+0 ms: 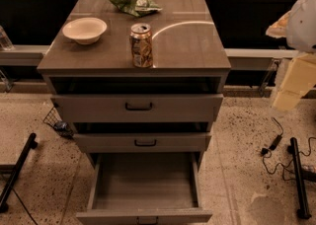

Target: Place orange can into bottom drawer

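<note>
The orange can (141,45) stands upright on the grey cabinet top (187,46), near the front edge at the middle. The bottom drawer (144,189) is pulled far out and its tray is empty, with its dark handle at the very bottom of the view. The two shallower drawers above it (138,106) (144,142) are slightly out. My gripper (292,83) hangs at the right edge of the view, to the right of the cabinet and well away from the can, holding nothing that I can see.
A cream bowl (84,29) sits at the left of the cabinet top and a green chip bag (134,3) at the back. Black stand legs (17,169) (298,177) and a cable (274,142) lie on the speckled floor on both sides.
</note>
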`<action>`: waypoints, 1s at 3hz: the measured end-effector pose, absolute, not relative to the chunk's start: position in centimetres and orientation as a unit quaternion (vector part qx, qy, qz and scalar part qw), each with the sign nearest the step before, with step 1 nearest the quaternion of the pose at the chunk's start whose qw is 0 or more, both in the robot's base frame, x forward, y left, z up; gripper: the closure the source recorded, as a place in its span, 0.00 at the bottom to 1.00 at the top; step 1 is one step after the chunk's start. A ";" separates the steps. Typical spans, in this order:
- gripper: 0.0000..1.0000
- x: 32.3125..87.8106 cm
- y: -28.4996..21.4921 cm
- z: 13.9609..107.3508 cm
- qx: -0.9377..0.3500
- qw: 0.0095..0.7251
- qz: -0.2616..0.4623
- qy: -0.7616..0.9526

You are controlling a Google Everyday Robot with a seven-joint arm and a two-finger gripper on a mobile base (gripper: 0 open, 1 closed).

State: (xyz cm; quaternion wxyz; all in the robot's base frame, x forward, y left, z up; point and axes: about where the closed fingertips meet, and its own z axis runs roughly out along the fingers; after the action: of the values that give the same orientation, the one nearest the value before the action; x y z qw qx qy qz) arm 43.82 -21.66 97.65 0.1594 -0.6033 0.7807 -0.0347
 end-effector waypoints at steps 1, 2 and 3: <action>0.00 43.9 -21.6 97.7 -0.603 0.162 -0.036 0.780; 0.00 45.9 -20.5 97.3 -0.605 0.176 -0.035 0.776; 0.00 50.8 -17.6 96.1 -0.606 0.211 -0.027 0.767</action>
State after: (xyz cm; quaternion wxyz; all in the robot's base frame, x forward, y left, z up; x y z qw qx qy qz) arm 50.84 -17.58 96.14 0.2110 -0.6055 0.7668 -0.0271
